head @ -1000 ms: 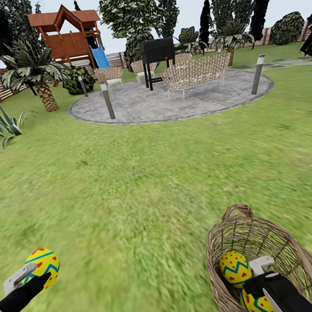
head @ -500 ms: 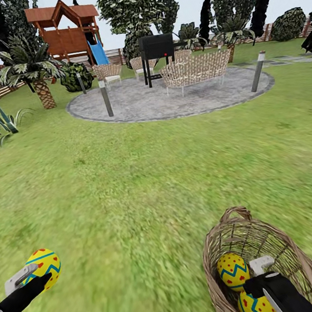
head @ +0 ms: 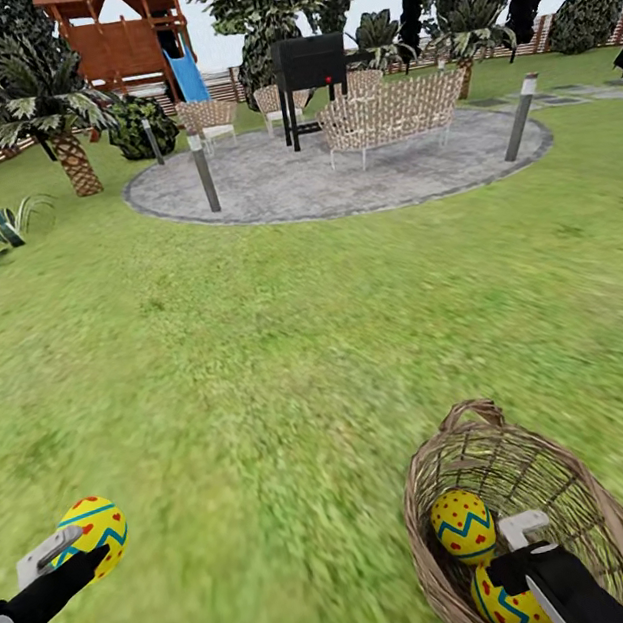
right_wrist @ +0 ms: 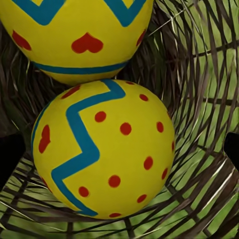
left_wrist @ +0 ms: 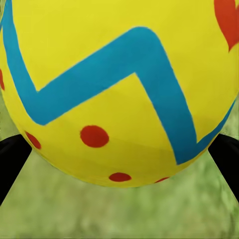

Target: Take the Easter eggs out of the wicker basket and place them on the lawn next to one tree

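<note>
Outdoors, one Easter egg sits in the left gripper and two lie in the wicker basket on the lawn.

Broad green lawn [head: 259, 361] runs from the robot out to a round stone patio [head: 330, 182] with wicker seats and a black grill [head: 309, 63], trees [head: 260, 6] standing behind it. The wicker basket [head: 576, 500] stands upright on the grass at lower right, holding two Easter eggs, one [head: 463, 525] against the other [head: 508, 608]. The right gripper [head: 530, 559] reaches into the basket with its dark fingers either side of the nearer egg [right_wrist: 104, 149]; whether it grips cannot be told. The left gripper [head: 74, 559] is clamped on the third egg [head: 97, 530], held above the grass at lower left.
</note>
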Tool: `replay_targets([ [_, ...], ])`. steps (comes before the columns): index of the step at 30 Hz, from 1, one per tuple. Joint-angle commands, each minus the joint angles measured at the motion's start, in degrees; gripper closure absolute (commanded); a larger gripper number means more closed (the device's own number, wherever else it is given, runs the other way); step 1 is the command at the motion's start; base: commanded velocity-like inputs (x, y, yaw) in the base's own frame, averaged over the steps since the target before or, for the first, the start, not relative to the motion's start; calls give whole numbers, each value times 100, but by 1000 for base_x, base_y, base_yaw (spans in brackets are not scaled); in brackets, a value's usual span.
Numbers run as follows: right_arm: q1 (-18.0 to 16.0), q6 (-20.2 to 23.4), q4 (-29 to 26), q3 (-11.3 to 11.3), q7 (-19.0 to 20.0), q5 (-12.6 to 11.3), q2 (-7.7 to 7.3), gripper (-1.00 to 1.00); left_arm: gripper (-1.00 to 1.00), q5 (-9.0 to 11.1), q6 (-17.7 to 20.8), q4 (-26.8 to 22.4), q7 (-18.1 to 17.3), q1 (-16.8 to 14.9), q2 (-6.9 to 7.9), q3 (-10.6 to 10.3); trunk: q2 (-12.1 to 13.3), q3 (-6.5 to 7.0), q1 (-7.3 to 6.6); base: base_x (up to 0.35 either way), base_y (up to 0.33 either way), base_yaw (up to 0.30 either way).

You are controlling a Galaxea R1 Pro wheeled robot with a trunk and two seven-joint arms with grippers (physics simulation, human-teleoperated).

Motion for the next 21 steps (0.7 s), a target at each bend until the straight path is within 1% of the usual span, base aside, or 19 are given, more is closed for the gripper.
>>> replay_targets([
  [1, -2, 35, -6, 21, -9, 38, -1, -100, 100, 4, 31, -3, -16, -3, -1, 10, -4, -28, 1, 0, 0, 0],
  [12, -2, 35, 2, 30, -12, 90, 28, -100, 100, 4, 32, -17, -23, -3, -1, 16, -18, -271, 30, 0, 0, 0],
  [17, -2, 35, 3, 30, -12, 99, 28, -100, 100, 4, 31, -13, -24, -3, -1, 11, -18, -271, 30, 10, 0, 0],
  [21, -2, 35, 3, 30, -12, 97, 28, -100, 100, 4, 33, -22, -30, -3, -1, 13, -18, -271, 30, 98, 0, 0],
])
